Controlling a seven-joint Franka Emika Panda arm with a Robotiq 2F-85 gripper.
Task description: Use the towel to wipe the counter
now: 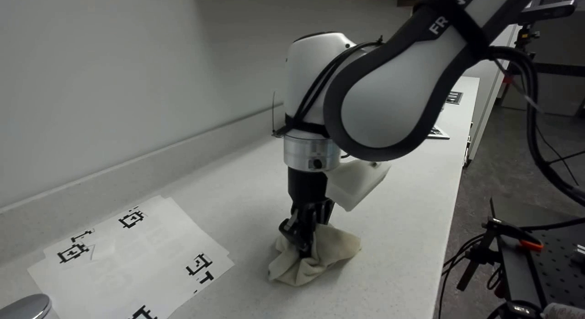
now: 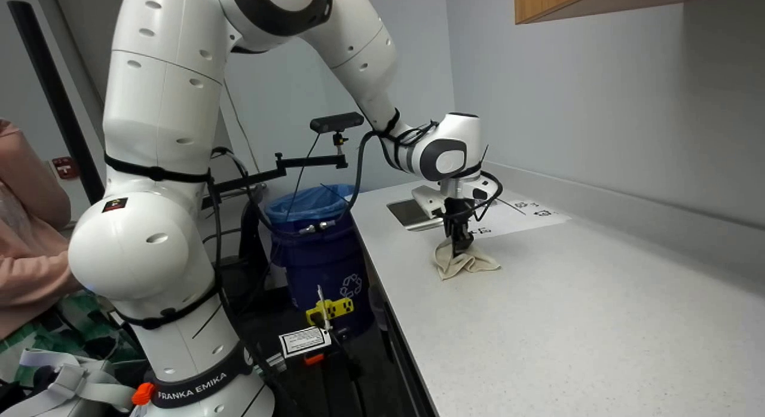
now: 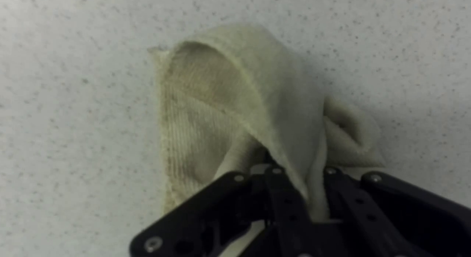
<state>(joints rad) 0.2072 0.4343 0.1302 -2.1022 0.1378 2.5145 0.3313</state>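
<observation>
The beige towel lies crumpled on the light speckled counter in both exterior views [image 1: 336, 246] [image 2: 475, 263] and in the wrist view [image 3: 283, 80]. My gripper [image 1: 307, 249] points straight down into the towel's middle; it also shows in an exterior view [image 2: 460, 250]. In the wrist view my gripper [image 3: 301, 176] is closed on a fold of the towel that rises between its fingers. The fingertips themselves are hidden in the cloth. The towel's outer parts rest on the counter [image 1: 388, 259] around the gripper.
White paper sheets with black markers [image 1: 146, 255] lie on the counter near the wall. A dark flat thing with a silver edge [image 2: 411, 214] lies near the counter's edge. A wooden cabinet [image 2: 568, 5] hangs above. A blue bin [image 2: 323, 273] stands beside the counter.
</observation>
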